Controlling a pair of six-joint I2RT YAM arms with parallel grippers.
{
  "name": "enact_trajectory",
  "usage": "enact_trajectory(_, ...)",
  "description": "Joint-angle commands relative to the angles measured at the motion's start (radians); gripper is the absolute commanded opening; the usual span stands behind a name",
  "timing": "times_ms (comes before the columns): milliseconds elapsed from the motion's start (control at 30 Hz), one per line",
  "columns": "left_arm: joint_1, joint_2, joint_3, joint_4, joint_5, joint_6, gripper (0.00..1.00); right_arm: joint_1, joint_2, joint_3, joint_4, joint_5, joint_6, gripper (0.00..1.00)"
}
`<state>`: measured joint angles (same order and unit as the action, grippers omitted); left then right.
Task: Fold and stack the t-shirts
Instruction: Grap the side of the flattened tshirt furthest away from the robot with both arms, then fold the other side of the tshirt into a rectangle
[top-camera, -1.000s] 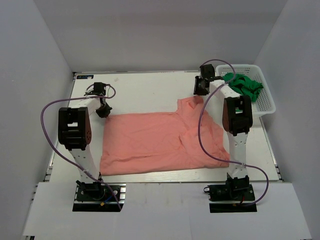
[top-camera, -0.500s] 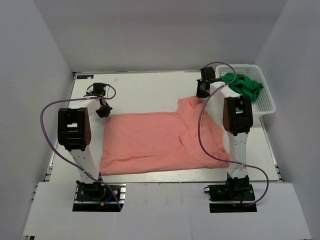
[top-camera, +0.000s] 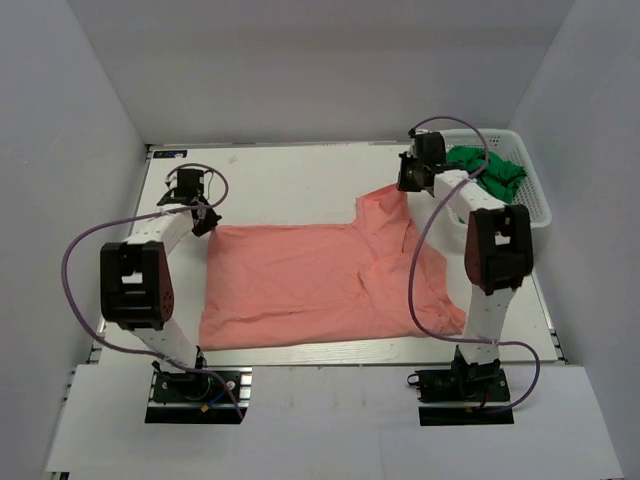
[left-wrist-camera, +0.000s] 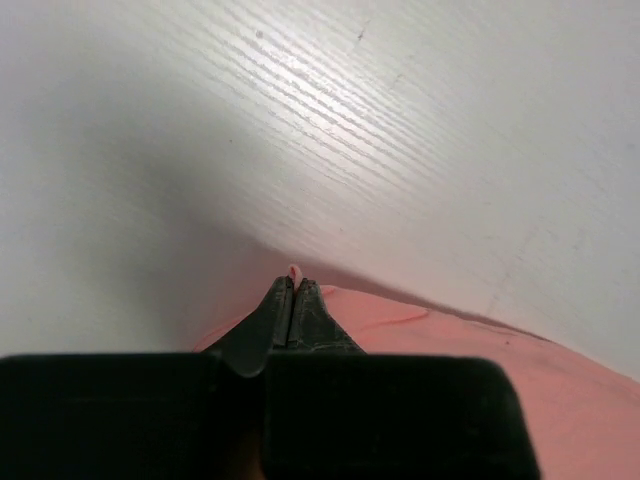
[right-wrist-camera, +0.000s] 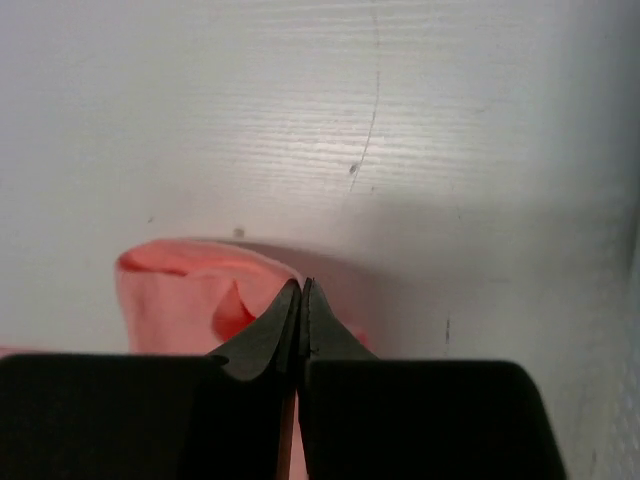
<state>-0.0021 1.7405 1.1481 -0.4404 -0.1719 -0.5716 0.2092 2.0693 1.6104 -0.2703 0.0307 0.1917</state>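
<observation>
Across the middle of the white counter, the salmon-pink shirt lies spread mostly flat, its long near edge running close to the arm bases and its right side rumpled into a few folds. At the shirt's far left corner the left claw sits low over the counter with its jaws pressed together on the cloth. In the left wrist view a small nub of pink pokes out past the closed fingertips, and more of the shirt spreads off to the right behind them. At the far right corner the right claw is likewise clamped on the pink cloth, which rises in a peak up to it in the overhead view. The right wrist view shows its two fingers meeting with no gap over a bunched fold of the shirt. Just beyond that claw, at the counter's far right corner, the white lattice basket holds the bright green garment, crumpled in a heap and apart from the pink shirt.
</observation>
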Motion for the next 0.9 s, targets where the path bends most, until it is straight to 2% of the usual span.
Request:
enact_trajectory(0,-0.01,-0.162,-0.054,0.028,0.008,0.018,0.0,-0.002,-0.201,-0.15,0.134,-0.087,-0.032,0.0)
enact_trajectory(200,-0.019,-0.297,-0.158,0.019,0.008,-0.023,0.0,-0.002,-0.467,-0.445,0.189,-0.107,-0.048,0.0)
enact_trajectory(533,-0.019,-0.582,-0.349,-0.092,-0.026,-0.137,0.0,-0.002,-0.9,-0.785,0.128,-0.035,-0.035,0.0)
enact_trajectory(733,-0.019,-0.677,-0.404,-0.133,-0.015,-0.172,0.0,0.001,-1.109,-0.894,0.041,0.012,-0.009,0.0)
enact_trajectory(867,-0.019,-0.7,-0.413,-0.225,-0.109,-0.246,0.0,-0.002,-1.189,-0.92,-0.038,0.026,0.017,0.0)
